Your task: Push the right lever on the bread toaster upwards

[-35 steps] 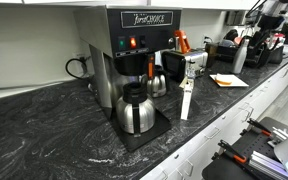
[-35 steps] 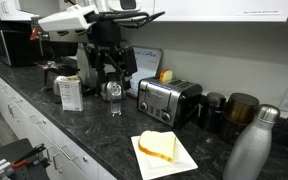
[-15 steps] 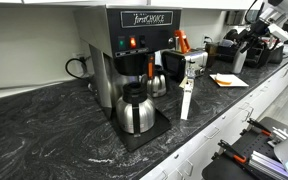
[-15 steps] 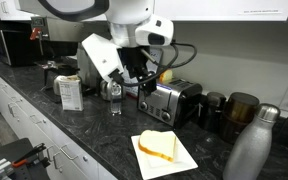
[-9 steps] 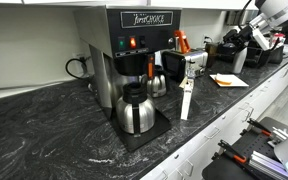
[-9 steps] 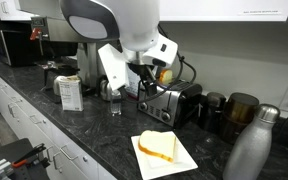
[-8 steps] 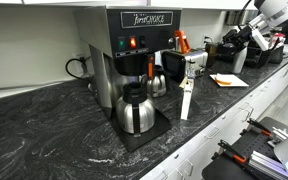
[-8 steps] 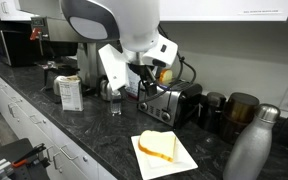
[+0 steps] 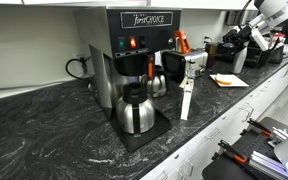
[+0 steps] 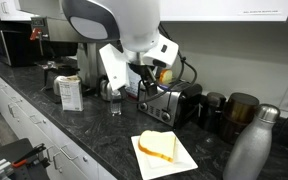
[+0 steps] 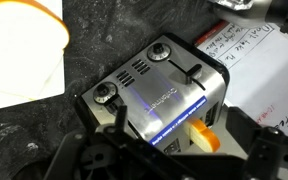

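Showing "FirstChoice" lettering, the coffee brewer point(image 9: 134, 45) dwarfs the bread toaster point(image 10: 170, 101).

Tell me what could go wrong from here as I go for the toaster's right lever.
1. The wrist view shows two look-alike round knobs on the bread toaster; the claw could catch the wrong one.
2. The toaster seems to stand loose on the counter, so an upward push might lift or tip it.
3. The bread slice lies close in front of the toaster; a low swing could knock it.
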Available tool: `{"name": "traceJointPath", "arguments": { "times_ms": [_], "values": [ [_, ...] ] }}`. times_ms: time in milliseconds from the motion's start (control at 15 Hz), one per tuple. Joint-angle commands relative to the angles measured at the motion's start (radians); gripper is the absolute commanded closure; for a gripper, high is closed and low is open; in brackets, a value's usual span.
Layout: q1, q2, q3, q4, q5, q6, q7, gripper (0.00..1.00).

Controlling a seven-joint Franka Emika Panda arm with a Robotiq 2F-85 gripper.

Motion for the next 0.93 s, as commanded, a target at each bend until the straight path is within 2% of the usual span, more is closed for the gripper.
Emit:
{"name": "traceJointPath", "arguments": {
  "times_ms": [0,133,200,467,533,733,800,867],
  "values": [
    [-0.040,0.029,0.023,0.002,0.195,0.009,-0.097,0.00],
    [-0.062,0.062,0.031,0.001,0.331,0.011,-0.164,0.00],
    [0.008,0.061,-0.039,-0.005,0.372,0.030,-0.191,0.00],
    [0.028,0.138,-0.067,-0.007,0.588,-0.001,-0.316,0.00],
    [-0.084,0.182,0.039,-0.002,0.658,-0.039,-0.350,0.00],
    [-0.157,0.264,0.111,0.009,0.798,-0.075,-0.415,0.01],
    [-0.185,0.288,0.139,0.014,0.830,-0.084,-0.429,0.16],
    [-0.212,0.311,0.162,0.020,0.858,-0.096,-0.443,0.26]
  ]
}}
